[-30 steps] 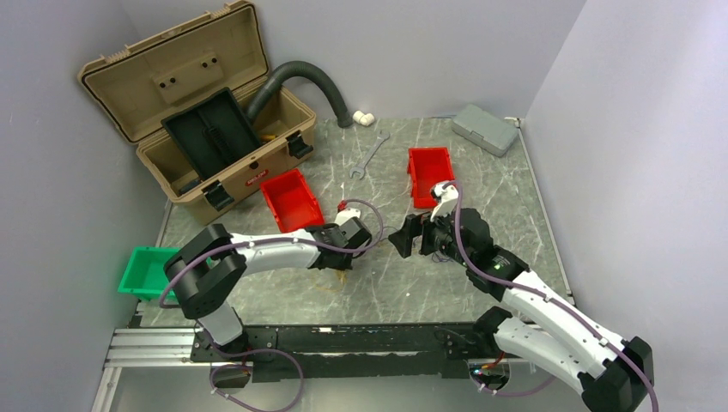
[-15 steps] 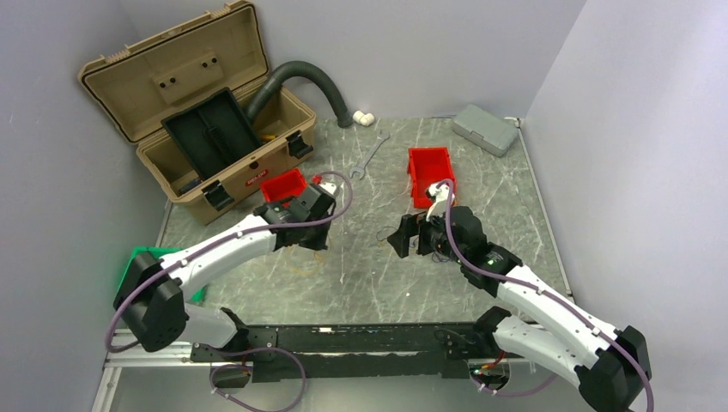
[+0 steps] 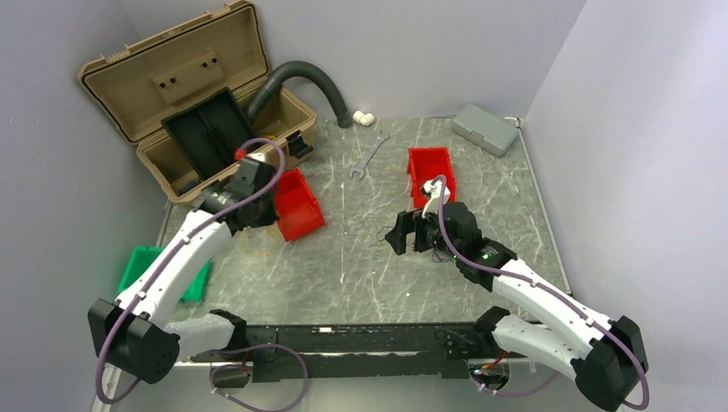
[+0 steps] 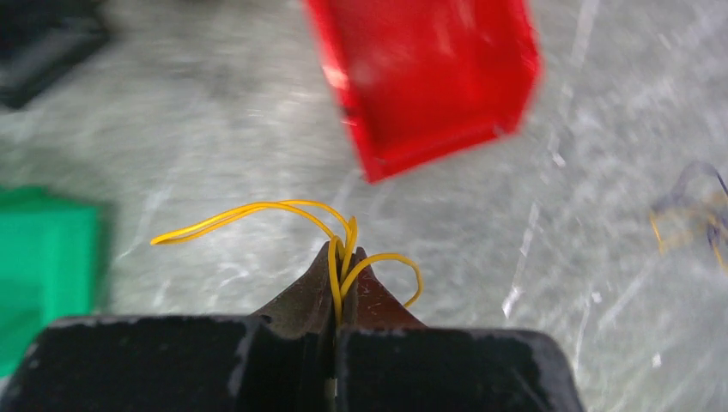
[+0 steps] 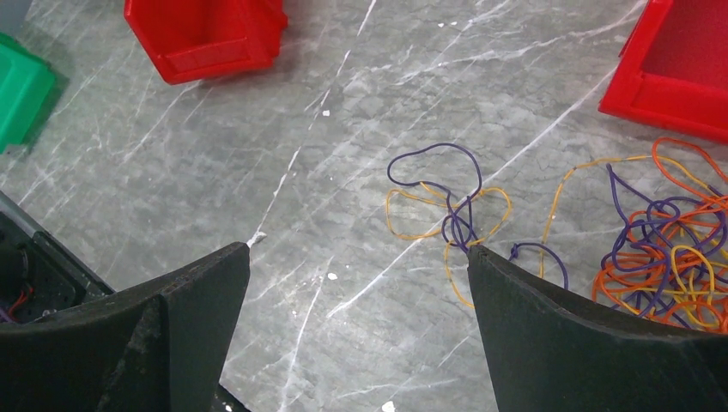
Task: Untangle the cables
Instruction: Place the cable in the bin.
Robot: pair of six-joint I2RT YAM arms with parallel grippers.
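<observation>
One yellow wire [image 4: 257, 209] is pinched in the left claw [image 4: 336, 257]. The right claw [image 5: 359, 251] gapes wide; the cables [image 5: 661, 257] lie just beside one finger [image 5: 558, 343], near a red bin [image 5: 687, 77].

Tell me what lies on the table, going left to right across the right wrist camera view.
green bin → red bin → loose purple and yellow wires → bigger cable tangle

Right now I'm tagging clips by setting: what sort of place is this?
Likely a robot test cell staged as a workshop bench: an open tan toolbox, a wrench and a red parts bin.
</observation>
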